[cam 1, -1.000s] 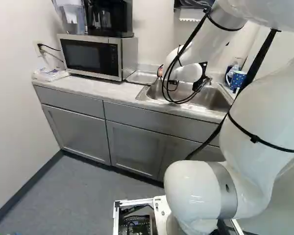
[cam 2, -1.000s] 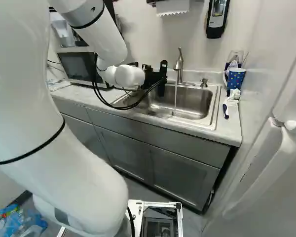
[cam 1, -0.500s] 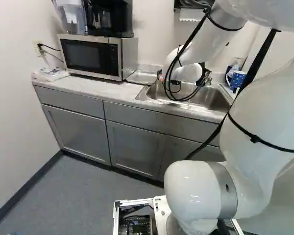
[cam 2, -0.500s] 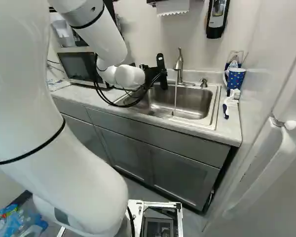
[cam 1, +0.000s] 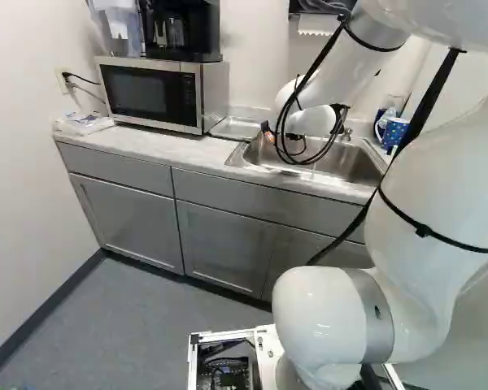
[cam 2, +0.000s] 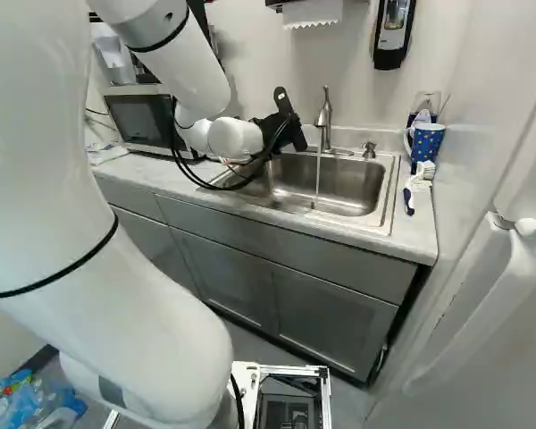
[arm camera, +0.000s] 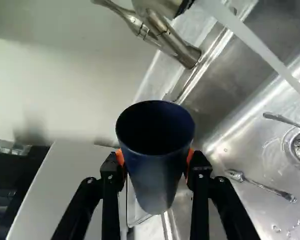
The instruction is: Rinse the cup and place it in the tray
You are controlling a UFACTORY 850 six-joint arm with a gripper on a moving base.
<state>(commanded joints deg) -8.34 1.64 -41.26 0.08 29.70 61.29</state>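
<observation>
Dark blue cup (arm camera: 155, 172), dotted blue mug (cam 2: 428, 143)

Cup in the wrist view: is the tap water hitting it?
No, the water falls to one side of the cup, with a visible gap between them.

From behind the arm (cam 2: 152, 331), both base views face the sink (cam 2: 350, 183); the wrist view, seemingly tilted, is nearer.

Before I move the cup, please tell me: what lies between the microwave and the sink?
A shallow metal tray lies on the counter between the microwave and the sink; the left base view shows it.
</observation>
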